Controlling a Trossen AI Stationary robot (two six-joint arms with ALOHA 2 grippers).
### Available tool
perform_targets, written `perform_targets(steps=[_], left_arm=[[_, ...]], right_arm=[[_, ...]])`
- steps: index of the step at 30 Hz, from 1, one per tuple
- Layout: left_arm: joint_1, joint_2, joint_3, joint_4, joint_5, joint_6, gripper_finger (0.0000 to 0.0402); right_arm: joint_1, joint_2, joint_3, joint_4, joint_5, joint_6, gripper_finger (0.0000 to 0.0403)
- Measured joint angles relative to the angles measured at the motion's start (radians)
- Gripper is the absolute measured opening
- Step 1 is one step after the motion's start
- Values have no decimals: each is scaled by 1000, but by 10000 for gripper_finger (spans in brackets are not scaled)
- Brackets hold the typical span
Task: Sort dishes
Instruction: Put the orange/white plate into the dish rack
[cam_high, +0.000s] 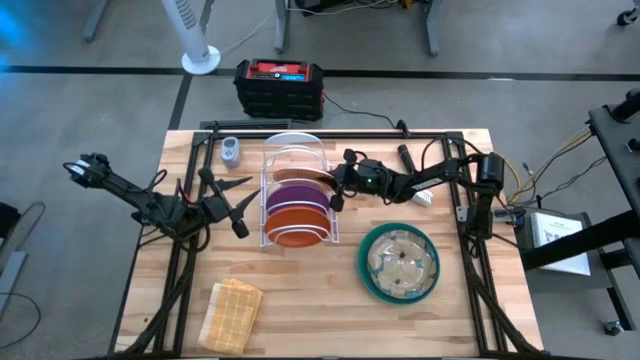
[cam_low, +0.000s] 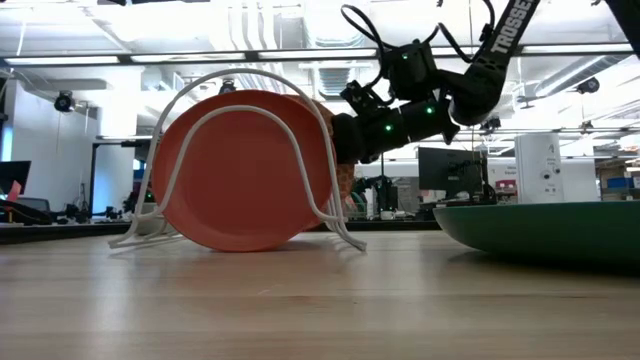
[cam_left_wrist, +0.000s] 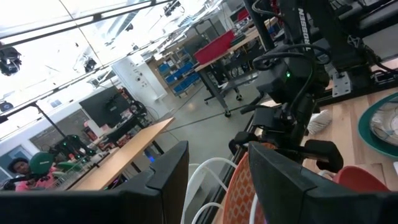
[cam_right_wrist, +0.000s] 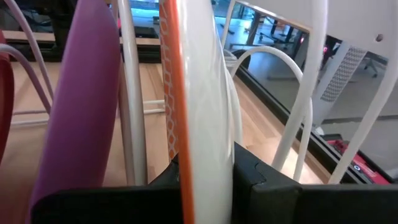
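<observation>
A white wire rack (cam_high: 295, 190) stands mid-table with three dishes on edge. The plain orange plate (cam_high: 298, 224) is nearest, the purple plate (cam_high: 295, 196) is behind it, and the orange-patterned plate (cam_high: 312, 176) is farthest. My right gripper (cam_high: 335, 188) reaches in from the table's right and is shut on the patterned plate. A large teal plate (cam_high: 372, 280) lies flat at the near right with a clear glass plate (cam_high: 400, 260) in it. My left gripper (cam_high: 238, 205) hangs open just left of the rack, holding nothing. My right gripper pinches the orange-patterned plate's rim (cam_right_wrist: 198, 134) between its two fingers, one on each face, on the side facing the table's right edge. The fingers come nearly level from the right. The plate stands upright between the rack's wire loops (cam_right_wrist: 127, 93), and its lower edge is hidden.
A tan woven cloth (cam_high: 232, 312) lies at the near left. A small grey object (cam_high: 230, 152) sits far left of the rack, and a white item (cam_high: 421, 197) lies under the right arm. A black-and-red box (cam_high: 280, 88) stands beyond the far edge.
</observation>
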Motion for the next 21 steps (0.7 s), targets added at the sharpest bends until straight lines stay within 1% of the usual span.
perform_targets(steps=[9,21], left_arm=[[4,1,0,0,0,-3,155],[5,3,0,-1,0,-4,155]], right_arm=[[-7,2,36,-56,-21,6,23],[-9,4,140,-263,-23,-11,23]])
